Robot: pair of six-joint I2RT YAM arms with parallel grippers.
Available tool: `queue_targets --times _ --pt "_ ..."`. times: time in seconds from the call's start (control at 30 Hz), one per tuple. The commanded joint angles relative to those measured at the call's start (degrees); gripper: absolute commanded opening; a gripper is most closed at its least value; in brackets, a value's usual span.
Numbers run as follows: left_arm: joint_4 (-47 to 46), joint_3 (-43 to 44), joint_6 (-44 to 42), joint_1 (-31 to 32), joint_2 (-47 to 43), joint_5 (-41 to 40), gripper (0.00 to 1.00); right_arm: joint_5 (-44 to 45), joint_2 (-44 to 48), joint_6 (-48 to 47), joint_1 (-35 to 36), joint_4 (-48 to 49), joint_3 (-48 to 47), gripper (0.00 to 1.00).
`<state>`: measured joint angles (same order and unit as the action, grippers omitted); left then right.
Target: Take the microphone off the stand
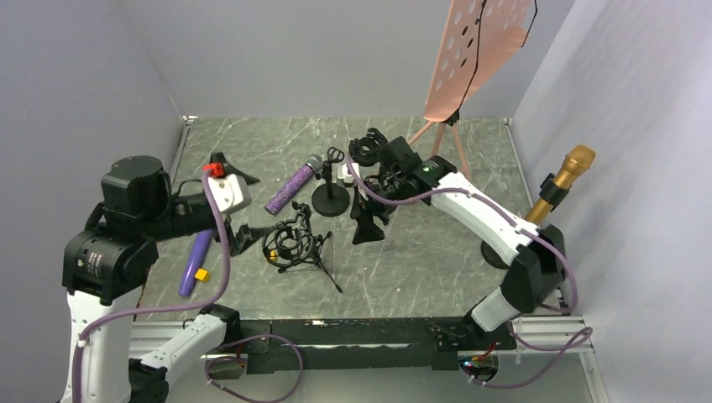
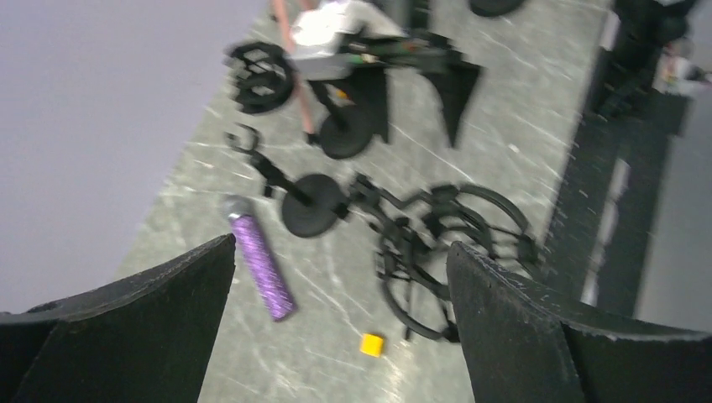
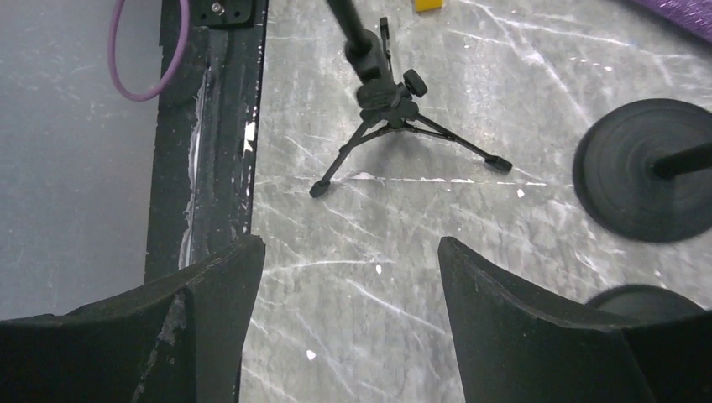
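Alt text: The left jaws and the right jaws both stand wide open and hold nothing. The purple glitter microphone lies flat on the table, below and ahead of the left jaws, just beside the round-based stand and seemingly clear of its clip. We judge it rigid, fairly light and apt to roll; we would grip mid-barrel, not the mesh head.

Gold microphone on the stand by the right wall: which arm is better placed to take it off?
Probably right. The gold microphone stands just beside the right arm, at its elbow; the left gripper hangs at the opposite side.
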<state>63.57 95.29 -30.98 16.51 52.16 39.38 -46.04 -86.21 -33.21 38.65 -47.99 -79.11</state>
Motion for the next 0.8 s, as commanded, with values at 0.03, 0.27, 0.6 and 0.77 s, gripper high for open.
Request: queue_targets --times 0.03,0.27,0.6,0.77 --pt "14.4 -5.7 -11.4 -0.2 -2.5 9.3 0.99 -12.6 -11.1 -12.8 -2.2 -3.2 -4.8 0.81" --pt "24.4 0.2 -20.4 -3.8 1.0 9.7 0.99 -16.6 -19.0 -15.3 -2.8 -5.9 -11.7 0.7" --pt "24.7 2.4 -20.2 -3.8 2.2 8.3 0.99 -20.1 -19.5 -5.3 -2.2 9.0 -7.8 0.69" --pt "17.5 -4.6 -18.0 -3.7 -2.4 8.3 0.99 -20.2 -16.9 1.8 -0.9 19.6 -2.1 0.69"
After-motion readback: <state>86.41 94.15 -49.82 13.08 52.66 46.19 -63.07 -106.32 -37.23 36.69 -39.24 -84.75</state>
